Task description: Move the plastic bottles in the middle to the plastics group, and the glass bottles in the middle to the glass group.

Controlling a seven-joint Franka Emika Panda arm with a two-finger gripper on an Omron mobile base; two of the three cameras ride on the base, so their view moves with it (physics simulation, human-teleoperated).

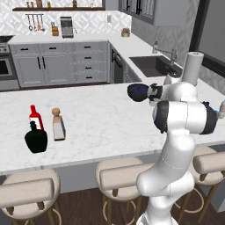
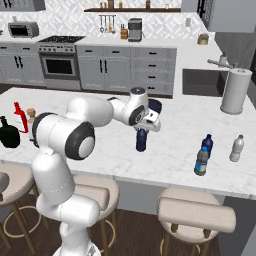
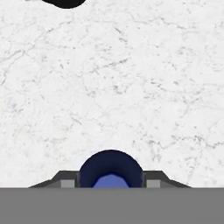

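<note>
My gripper points down over the middle of the island, its fingers pressed against both sides of a solid dark blue plastic bottle. From the hand view I see that bottle's top between the tips. I cannot tell whether its base touches the marble. On the right stand a small dark-blue bottle, a greyish bottle with a blue label and a pale bottle. At the left, the cork-stoppered glass bottle stands beside the red bottle and the squat black bottle.
A dark blue bowl sits just behind the gripper. A paper towel roll stands near the sink at the far right. Stools line the near edge of the island. My arm hides part of the counter's left side in the right base view.
</note>
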